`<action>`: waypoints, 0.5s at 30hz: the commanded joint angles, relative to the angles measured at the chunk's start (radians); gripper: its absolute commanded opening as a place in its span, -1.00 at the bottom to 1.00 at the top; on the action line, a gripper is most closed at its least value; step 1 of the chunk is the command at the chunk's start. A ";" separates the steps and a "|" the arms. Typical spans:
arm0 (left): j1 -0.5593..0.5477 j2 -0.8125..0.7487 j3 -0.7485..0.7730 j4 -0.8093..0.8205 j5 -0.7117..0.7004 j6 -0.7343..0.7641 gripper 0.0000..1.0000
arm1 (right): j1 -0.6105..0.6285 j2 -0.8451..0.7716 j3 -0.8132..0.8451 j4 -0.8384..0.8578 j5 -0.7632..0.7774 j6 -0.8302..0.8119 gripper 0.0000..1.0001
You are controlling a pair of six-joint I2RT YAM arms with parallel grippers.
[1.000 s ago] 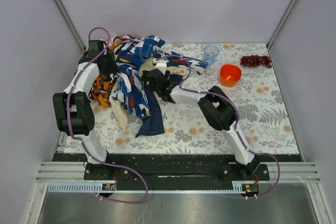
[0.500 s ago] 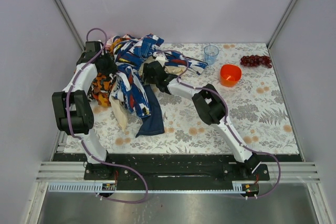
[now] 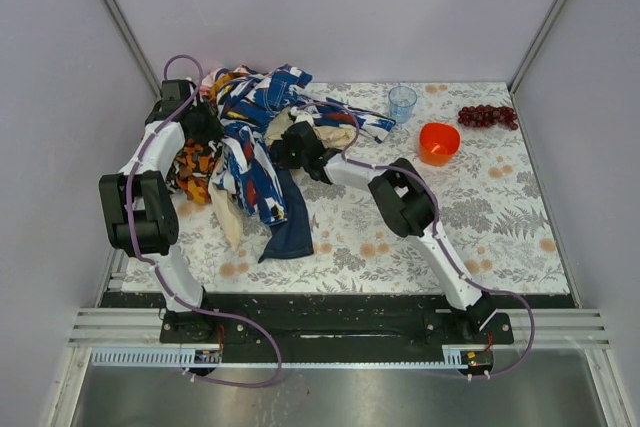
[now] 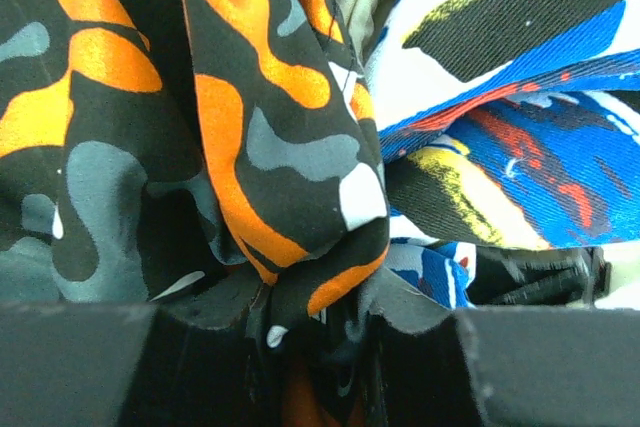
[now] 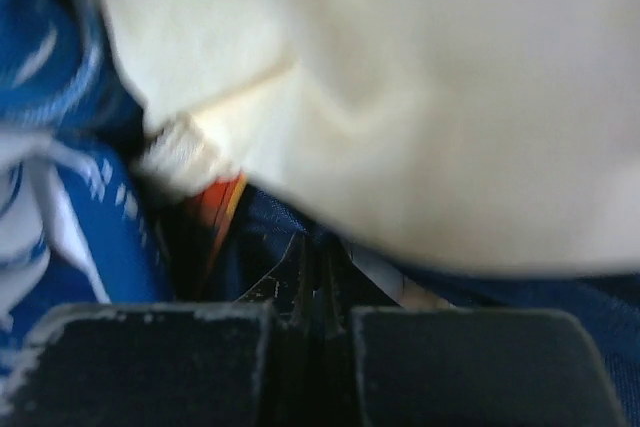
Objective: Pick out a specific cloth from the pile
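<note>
The pile [image 3: 250, 117] of colourful clothes lies at the back left of the table. The cloth [image 3: 290, 227], plain dark navy, trails out of it toward the front. My right gripper [image 3: 283, 147] is pushed in under a cream piece [image 5: 450, 97]. In the right wrist view its jaws [image 5: 318, 267] are shut, their tips pinched into a fold of the navy cloth [image 5: 265, 237]. My left gripper [image 3: 200, 127] sits at the pile's left side. It [image 4: 315, 307] is shut on the orange-black-white camouflage cloth [image 4: 250, 127], with the blue-and-white print [image 4: 540, 157] beside it.
A clear cup [image 3: 402, 102], an orange bowl [image 3: 439, 142] and a bunch of red grapes [image 3: 487, 116] stand at the back right on the floral tablecloth [image 3: 480, 237]. Enclosure walls rise close behind and left of the pile.
My right arm has reached further left and back into the pile, and its gripper has gone from open to shut. The left gripper has kept its hold and barely moved.
</note>
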 commanded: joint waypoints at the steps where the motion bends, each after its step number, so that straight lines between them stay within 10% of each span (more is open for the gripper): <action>1: 0.026 0.044 -0.022 0.069 -0.092 -0.013 -1.00 | 0.011 -0.291 -0.226 0.112 -0.057 -0.116 -1.00; 15: 0.026 0.052 -0.011 0.037 -0.161 -0.039 -1.00 | 0.012 -1.197 -0.739 0.108 0.058 -0.411 -1.00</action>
